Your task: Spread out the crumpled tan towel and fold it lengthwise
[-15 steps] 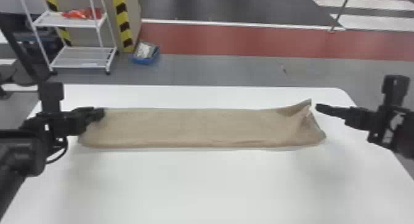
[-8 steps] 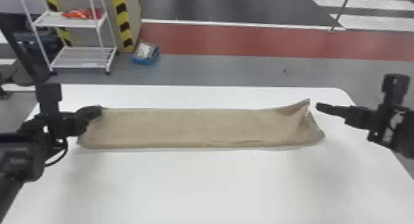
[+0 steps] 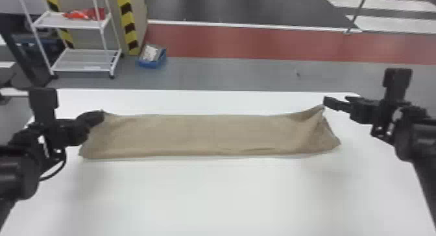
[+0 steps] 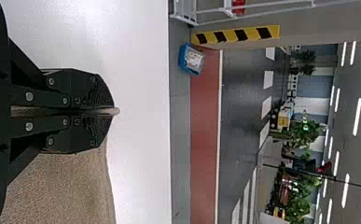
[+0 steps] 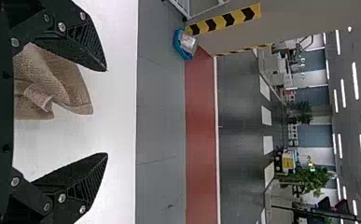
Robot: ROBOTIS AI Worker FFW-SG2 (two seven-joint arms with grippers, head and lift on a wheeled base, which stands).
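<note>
1 long, flat strip of tan cloth towel (image 3: 211, 135) lies on 1 white table (image 3: 227, 199), and 2 black grippers with 2 flat fingers each are at its ends, 1 per end. The towel's long axis runs left to right across the table, roughly parallel to the table's far edge; its short ends point left and right. Its 2 long edges are nearly straight along the middle, and at the right end 1 far corner stands up in a small peak, with creases below it.

The left gripper (image 3: 101, 114) is at the towel's far left corner. In the left wrist view its 2 fingers are pressed together, pinching a thin fold of the towel, and a bit of the cloth pokes out past the tips.

The right gripper (image 3: 338, 100) is just beside the raised corner. In the right wrist view its 2 fingers are spread wide; whether the near finger touches the cloth, I cannot tell.

Beyond the table, on the left, are 1 white metal rack (image 3: 58, 23) with 2 shelves in sight, 1 bright red item (image 3: 86, 14) on the upper shelf, and 1 blue open bin (image 3: 151, 64) on the grey floor (image 3: 227, 73), at the edge of 1 wide red floor band (image 3: 259, 42).
</note>
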